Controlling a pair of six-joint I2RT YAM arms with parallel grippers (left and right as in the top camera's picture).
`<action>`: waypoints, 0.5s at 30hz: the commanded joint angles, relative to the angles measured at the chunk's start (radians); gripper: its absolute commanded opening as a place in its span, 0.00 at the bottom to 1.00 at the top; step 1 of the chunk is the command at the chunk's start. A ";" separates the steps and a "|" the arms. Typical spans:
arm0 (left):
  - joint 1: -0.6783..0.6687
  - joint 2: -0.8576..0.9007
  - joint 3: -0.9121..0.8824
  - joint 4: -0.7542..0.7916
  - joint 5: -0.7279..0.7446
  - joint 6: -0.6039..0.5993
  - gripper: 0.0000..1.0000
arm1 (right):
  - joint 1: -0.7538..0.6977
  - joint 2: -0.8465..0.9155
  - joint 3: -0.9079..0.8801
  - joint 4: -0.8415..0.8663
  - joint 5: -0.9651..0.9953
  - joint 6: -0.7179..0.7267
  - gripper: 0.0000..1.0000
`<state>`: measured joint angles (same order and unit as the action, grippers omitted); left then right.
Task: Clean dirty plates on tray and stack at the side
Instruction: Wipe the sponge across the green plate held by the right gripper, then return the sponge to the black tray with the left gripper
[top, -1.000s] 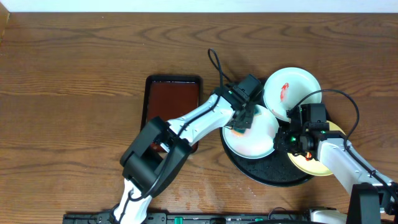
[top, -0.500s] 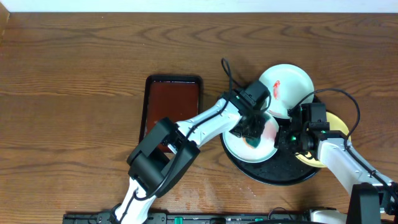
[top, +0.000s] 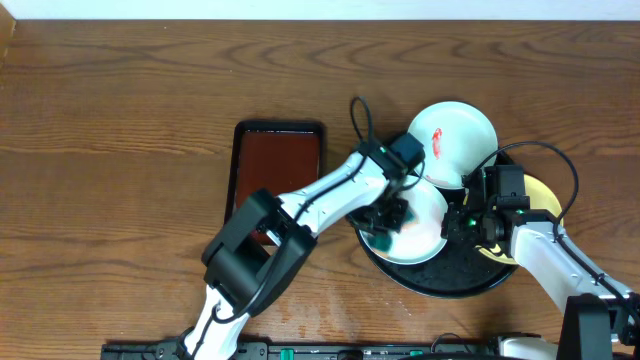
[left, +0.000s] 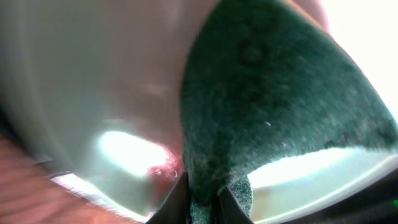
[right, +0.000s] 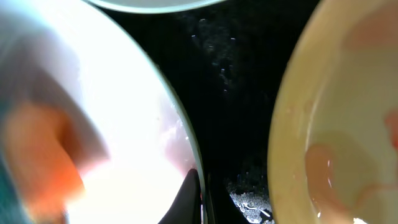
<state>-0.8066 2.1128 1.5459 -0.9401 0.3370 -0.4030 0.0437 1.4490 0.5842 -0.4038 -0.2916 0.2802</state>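
The round black tray (top: 440, 280) holds a mint-white plate (top: 415, 240) at its left. My left gripper (top: 393, 216) is shut on a green sponge (left: 267, 112) and presses it onto that plate (left: 87, 74), where a red smear (left: 163, 163) shows. My right gripper (top: 458, 224) is shut on the same plate's right rim (right: 186, 149). A second mint-white plate (top: 455, 140) with a red smear sits at the tray's far edge. The pale yellow plate (top: 535, 200) lies at the right, mostly under my right arm; it fills the right of the right wrist view (right: 336, 124).
A rectangular reddish-brown tray (top: 276, 165) lies on the wooden table left of the black tray, partly under my left arm. Bare wood lies to the left and along the back.
My left gripper has swept the sponge across the plate, first rightward, then back towards its left side. The far smeared plate has shifted a little to the left. My right gripper has stayed put.
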 joint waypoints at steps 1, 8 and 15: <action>0.061 0.010 0.002 -0.045 -0.331 -0.056 0.07 | 0.010 0.021 -0.010 -0.011 -0.005 -0.012 0.01; 0.089 -0.040 0.043 -0.081 -0.327 -0.083 0.07 | 0.010 0.021 -0.010 -0.014 -0.005 -0.016 0.01; 0.157 -0.233 0.047 -0.137 -0.327 -0.071 0.07 | 0.010 0.021 -0.010 -0.014 -0.005 -0.025 0.01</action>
<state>-0.7235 2.0048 1.5841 -1.0576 0.1108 -0.4747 0.0444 1.4528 0.5842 -0.4088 -0.3187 0.2806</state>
